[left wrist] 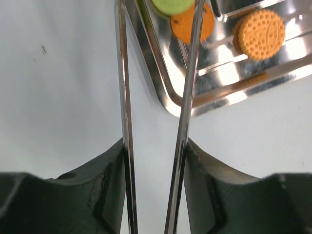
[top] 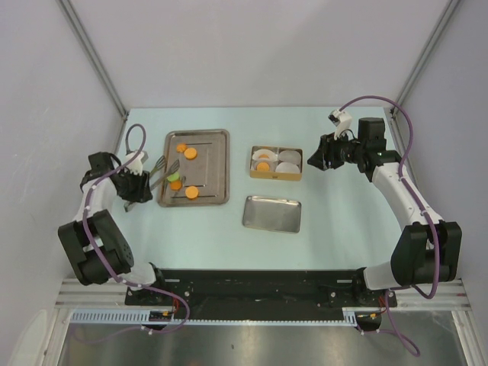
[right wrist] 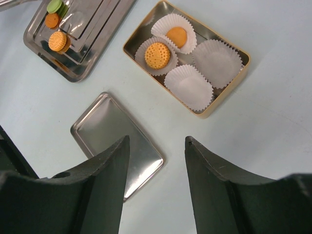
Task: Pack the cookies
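Observation:
Several orange cookies [top: 191, 153] and one light green cookie [top: 172, 177] lie on the steel tray [top: 217, 137]. My left gripper [top: 137, 183] is shut on metal tongs [top: 162, 169], whose arms reach over the tray's near left corner. In the left wrist view the tong arms [left wrist: 187, 97] stand apart on either side of the green cookie [left wrist: 171, 5], which lies beside an orange cookie [left wrist: 208, 24]; another orange cookie [left wrist: 260, 34] lies to the right. My right gripper [top: 316, 156] is open and empty beside the gold box [top: 277, 176], which holds two orange cookies [right wrist: 157, 54] in white liners.
Two white liners [right wrist: 217, 62] in the box hold nothing. A steel lid [top: 272, 213] lies flat in front of the box, and it shows below my right gripper [right wrist: 157, 141] in the right wrist view [right wrist: 117, 141]. White walls enclose the table.

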